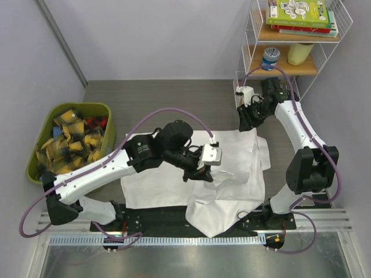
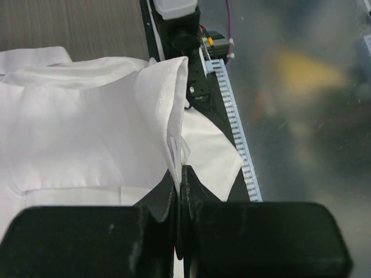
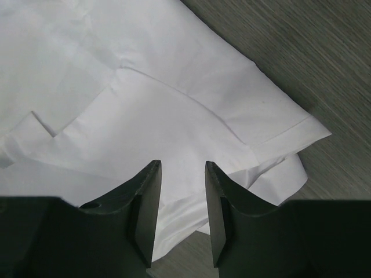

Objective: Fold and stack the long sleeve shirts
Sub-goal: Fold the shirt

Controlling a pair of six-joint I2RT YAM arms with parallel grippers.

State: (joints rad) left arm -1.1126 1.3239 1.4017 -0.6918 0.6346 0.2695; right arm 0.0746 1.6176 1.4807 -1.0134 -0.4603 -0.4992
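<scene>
Long sleeve shirts (image 1: pixel 159 186), overlapping, count unclear

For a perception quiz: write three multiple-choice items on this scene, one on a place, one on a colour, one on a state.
1. The green bin sits: A) left of the shirt; B) right of it; C) on it.
2. The shirt is: A) blue; B) white; C) plaid.
3. The left gripper is: A) open; B) out of view; C) shut on the shirt.
Key: A, the bin lies at the top view's left side; B, the cloth is plain white; C, it pinches a raised fold.
</scene>
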